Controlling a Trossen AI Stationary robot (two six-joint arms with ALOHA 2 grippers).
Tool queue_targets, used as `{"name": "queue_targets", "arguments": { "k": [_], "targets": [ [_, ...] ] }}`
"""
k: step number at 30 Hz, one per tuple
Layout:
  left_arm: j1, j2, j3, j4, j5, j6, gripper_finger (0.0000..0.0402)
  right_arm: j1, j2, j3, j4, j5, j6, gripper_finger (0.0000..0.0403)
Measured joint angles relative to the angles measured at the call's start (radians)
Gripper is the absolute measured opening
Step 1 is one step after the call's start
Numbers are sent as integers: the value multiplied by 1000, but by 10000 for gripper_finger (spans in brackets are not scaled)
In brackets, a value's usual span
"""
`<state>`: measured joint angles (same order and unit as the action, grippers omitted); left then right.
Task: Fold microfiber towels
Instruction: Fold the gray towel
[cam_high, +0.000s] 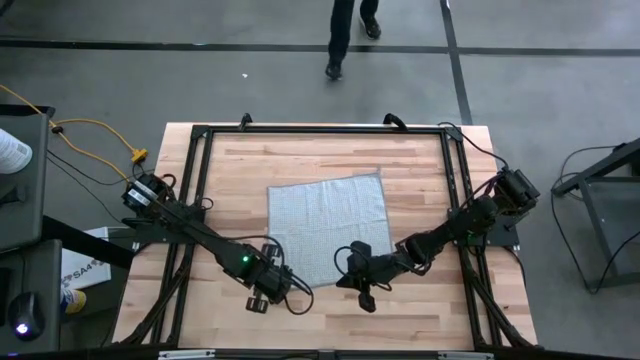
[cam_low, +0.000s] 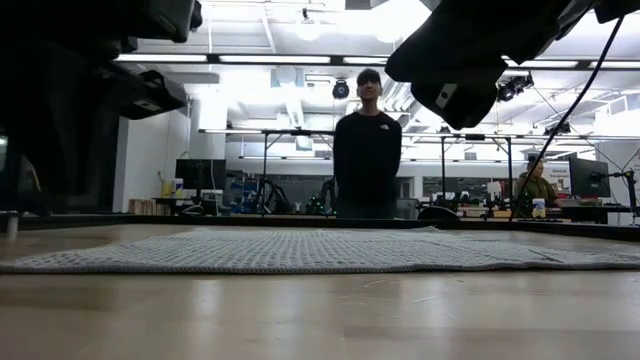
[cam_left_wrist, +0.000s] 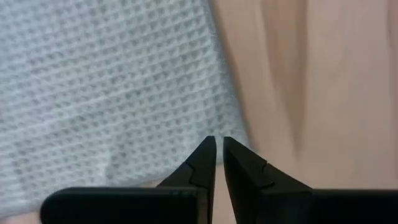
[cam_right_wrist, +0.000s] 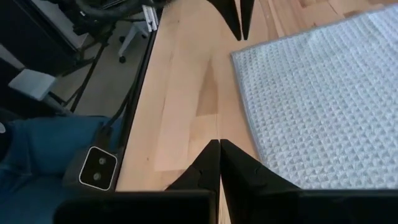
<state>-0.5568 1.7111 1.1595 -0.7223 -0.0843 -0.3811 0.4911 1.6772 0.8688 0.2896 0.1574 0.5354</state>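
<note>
Item 1. Left gripper (cam_left_wrist: 219, 142): dark two-finger tool on the left arm, at the near side of the light wooden plank table (cam_high: 420, 310), poised at the near left corner of the towel. Fingers (cam_left_wrist: 202, 163) nearly together, a thin slit between the tips; nothing held. In the high view it sits at (cam_high: 266, 292).

Item 2. Right gripper (cam_right_wrist: 219, 144): dark two-finger tool on the right arm, also at the near side of the table, just off the towel's near edge, over bare wood. Fingers closed tip to tip, empty. In the high view it sits at (cam_high: 364, 296).

Item 3. Light grey-white waffle-textured microfiber towel (cam_high: 328, 228): roughly square, spread flat and unfolded in the middle of the table between the two arms. The low view shows it as a low flat strip (cam_low: 300, 252) lying on the wood.

Item 4. Black metal frame (cam_high: 320, 130): runs round the table's edges.

Item 5. Person in dark clothing (cam_low: 367, 150): standing beyond the far edge of the table, on the grey floor (cam_high: 200, 70).
</note>
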Motion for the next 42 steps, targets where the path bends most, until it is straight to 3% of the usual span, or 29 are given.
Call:
{"name": "queue_targets", "arguments": {
  "k": [6, 16, 24, 32, 42],
  "targets": [
    [0, 0, 3, -57, 8, -17, 31, -2, 0, 0, -8, 45, -89, 2],
    [0, -1, 4, -161, -124, -17, 31, -81, 0, 0, -270, 88, 17, 2],
    [4, -19, 5, -196, -245, -9, 31, -161, -62, -1, -353, 68, -64, 2],
    [94, -168, -40, -177, -299, 34, 31, -281, -190, 0, -470, 40, -175, 2],
    [247, -356, -261, -3, -303, 63, 31, -462, -224, 0, -584, -113, -305, 2]
  ]
}}
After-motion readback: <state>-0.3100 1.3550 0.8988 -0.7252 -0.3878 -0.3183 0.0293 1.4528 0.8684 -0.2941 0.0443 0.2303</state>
